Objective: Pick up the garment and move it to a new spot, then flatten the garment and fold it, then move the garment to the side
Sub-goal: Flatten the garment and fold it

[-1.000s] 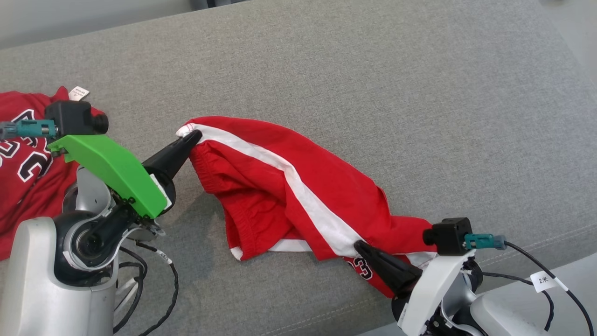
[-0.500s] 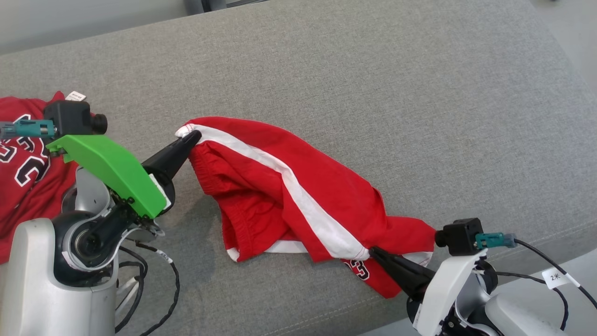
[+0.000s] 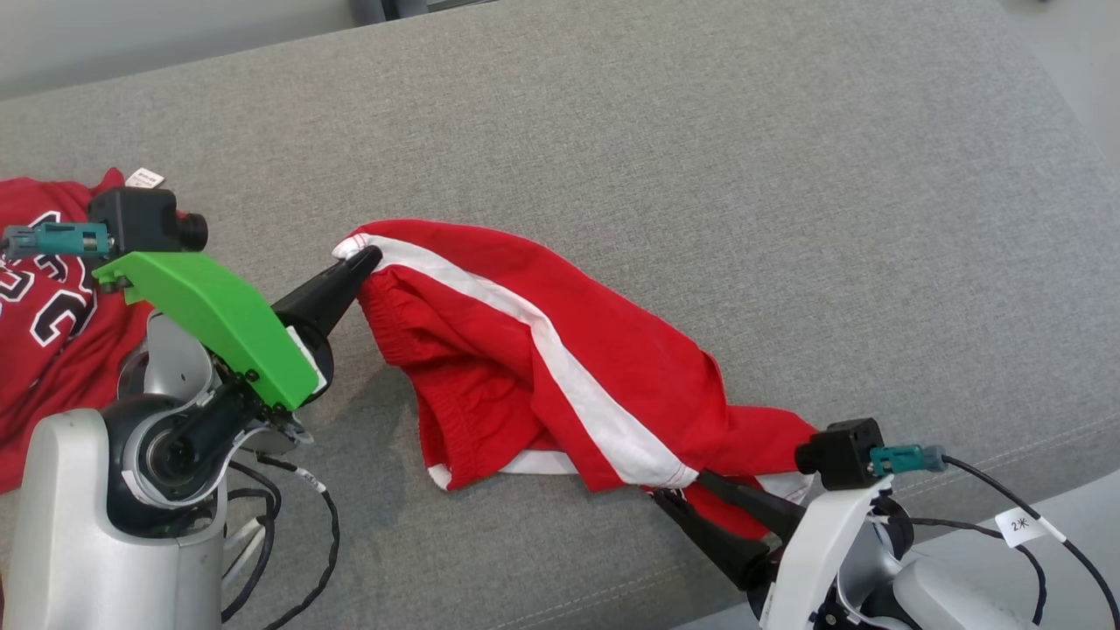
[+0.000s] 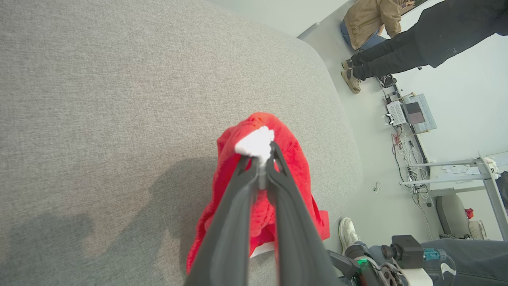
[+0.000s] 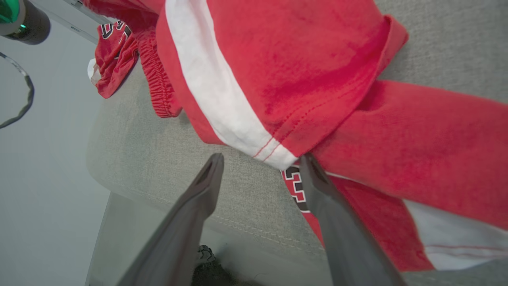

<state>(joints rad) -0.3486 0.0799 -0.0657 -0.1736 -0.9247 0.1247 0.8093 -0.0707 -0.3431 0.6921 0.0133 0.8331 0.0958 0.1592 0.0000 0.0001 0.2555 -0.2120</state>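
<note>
Garment (image 3: pixel 639 367), red shorts with a white side stripe, lies crumpled in the middle of a grey cushion (image 3: pixel 787 175) in the head view. The left end effector (image 3: pixel 363 258) clenches its white-trimmed corner. The right end effector (image 3: pixel 681 486) is released at the opposite hem.

Left wrist view: both fingers pinch that white corner.

Right wrist view: the fingers are parted, one touching red fabric, the other over bare cushion.

A red jersey (image 3: pixel 52 385) with a white tag (image 3: pixel 144 178) lies on the grey sofa (image 3: pixel 700 131). A person in black (image 4: pixel 416 51) stands beyond it.
</note>
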